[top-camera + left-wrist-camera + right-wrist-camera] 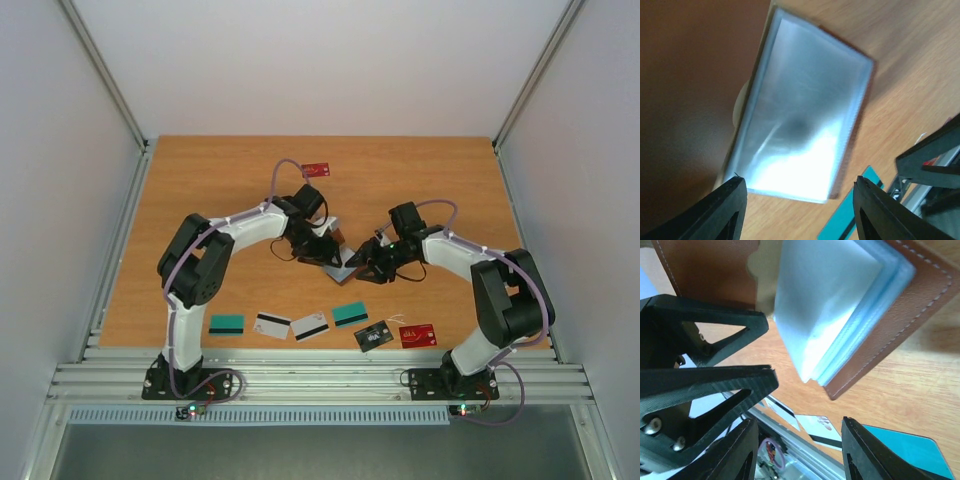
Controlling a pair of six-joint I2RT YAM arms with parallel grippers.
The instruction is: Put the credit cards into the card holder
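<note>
On top cam only: lone red card (316, 169) well behind card holder (340, 264).

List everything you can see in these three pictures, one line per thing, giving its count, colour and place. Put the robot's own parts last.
teal cards: two, teal, near row, first and fourth from the left
white cards: two, white with a black stripe, near row between the teal ones
black card: one, black, near row, right of the second teal one
red cards: two, red, one at the right end of the near row, one alone on the far side
card holder: one, brown with pale blue-grey sleeves, open, mid-table between the tools
table: one, orange-brown wood
left tool: one, black, open, at the holder
right tool: one, black, open, at the holder
</note>
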